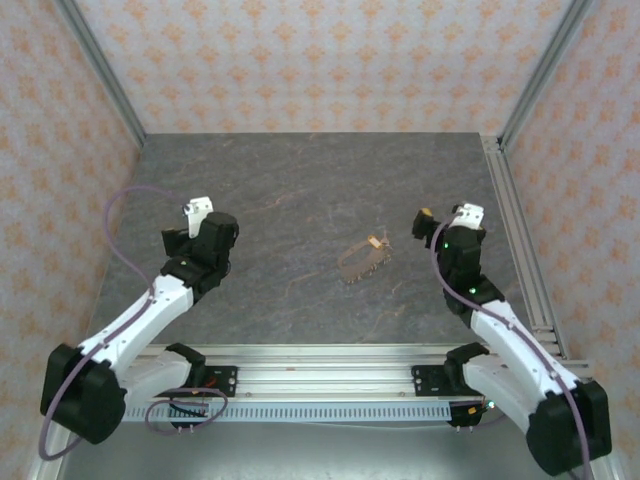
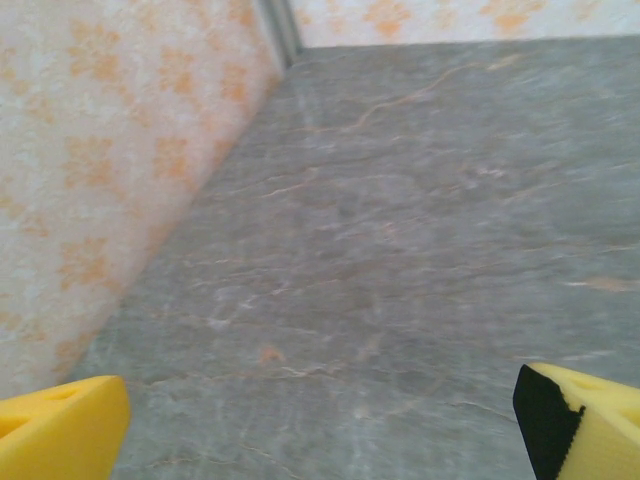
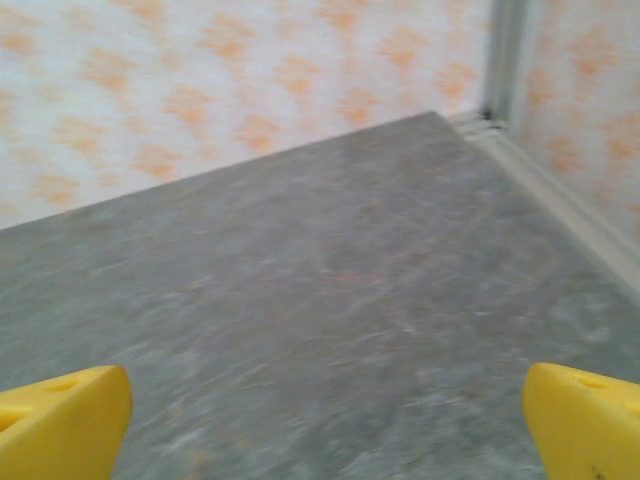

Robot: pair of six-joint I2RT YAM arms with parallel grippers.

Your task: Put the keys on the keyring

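Top external view gives me the thin grey-tan oval wire keyring point(image 1: 360, 262), with the tiny yellow-headed metal key point(image 1: 377, 242) touching its far end; threaded or not, I cannot tell. My left gripper point(image 2: 320, 430) and right gripper point(image 3: 320, 425) flank it, well apart, jaws wide and empty. I judge the next move to be drawing both arms back to rest, empty.

No text, label, brand, number or sign is readable. The pale orange-patterned wall panels point(image 1: 300, 60) show only a repeated floral motif, and the grey stone-look bench point(image 1: 300, 190) only veins.
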